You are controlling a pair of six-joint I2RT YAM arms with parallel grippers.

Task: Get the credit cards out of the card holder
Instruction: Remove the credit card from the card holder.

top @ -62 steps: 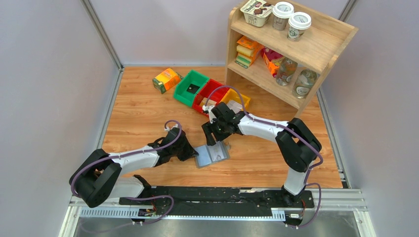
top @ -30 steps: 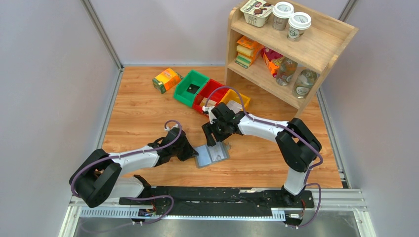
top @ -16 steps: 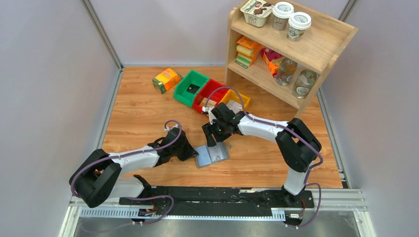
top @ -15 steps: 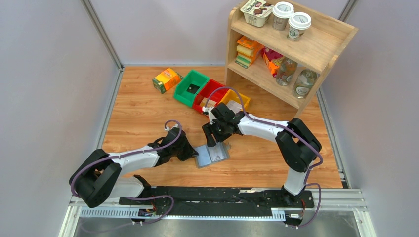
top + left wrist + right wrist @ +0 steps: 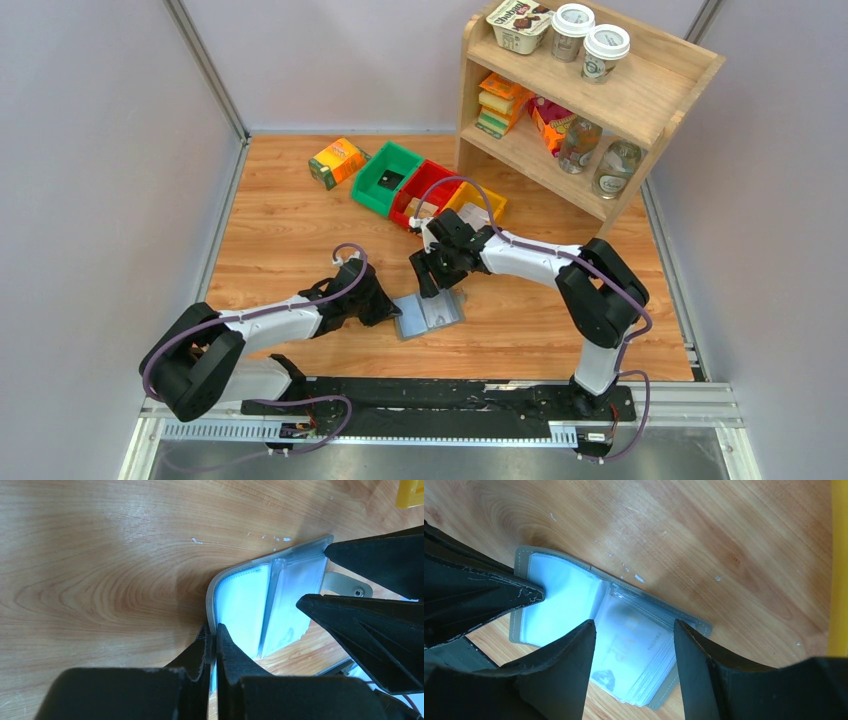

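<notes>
The grey card holder [image 5: 428, 313] lies open on the wooden table, its blue-grey inside facing up. My left gripper [image 5: 214, 635] is shut on the holder's left edge [image 5: 240, 600], low over the table [image 5: 393, 312]. My right gripper [image 5: 634, 622] is open and hangs just above the holder's right half [image 5: 559, 597], with one finger on each side of the stacked clear pockets. A pale printed credit card [image 5: 639, 640] shows through the top pocket. In the top view my right gripper [image 5: 432, 285] is over the holder's far edge.
Green [image 5: 385, 178], red [image 5: 424, 190] and yellow [image 5: 478, 203] bins stand behind the holder; a small black flat piece lies in the green one. An orange-green carton [image 5: 338, 161] lies at the back left. A wooden shelf [image 5: 585, 100] with cups and bottles stands at the back right.
The right arm has shifted very slightly. The holder and the left arm have not moved.
</notes>
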